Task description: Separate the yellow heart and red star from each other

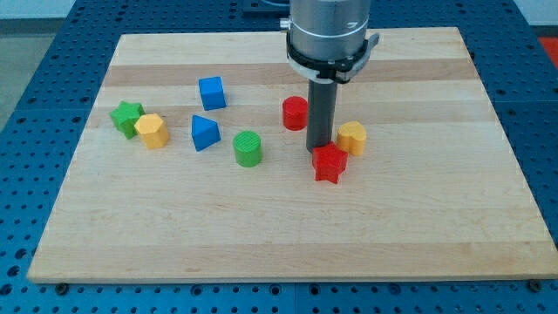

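Your worktop is pale wood, smooth with visible grain stripes. The red star and yellow heart look like matt plastic, and the rod's collar is brushed, slightly shiny metal.

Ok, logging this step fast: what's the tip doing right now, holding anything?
My tip: no gripper, holds nothing; it sits at the red star's upper-left edge, left of the yellow heart.

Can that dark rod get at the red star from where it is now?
Probably yes. My tip sits right at the red star, on its upper-left edge, with nothing between them. The yellow heart lies just to the view's right of the tip, close by the star.
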{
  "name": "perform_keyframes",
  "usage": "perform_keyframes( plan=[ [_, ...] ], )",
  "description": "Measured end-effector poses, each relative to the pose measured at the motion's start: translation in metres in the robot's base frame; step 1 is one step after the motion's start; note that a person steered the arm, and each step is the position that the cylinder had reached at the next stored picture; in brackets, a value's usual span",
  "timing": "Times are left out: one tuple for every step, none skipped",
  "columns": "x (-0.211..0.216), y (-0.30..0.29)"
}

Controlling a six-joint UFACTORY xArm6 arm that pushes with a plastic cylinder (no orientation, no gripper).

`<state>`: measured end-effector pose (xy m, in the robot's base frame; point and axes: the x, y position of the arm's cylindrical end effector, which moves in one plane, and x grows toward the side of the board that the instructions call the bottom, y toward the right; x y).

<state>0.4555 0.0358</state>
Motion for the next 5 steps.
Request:
perform_keyframes(
  plan=[
    [0.015, 0.0],
    [0.015, -0.012],
    [0.015, -0.039],
    [0.021, -0.065],
    [0.03, -0.091]
  ],
)
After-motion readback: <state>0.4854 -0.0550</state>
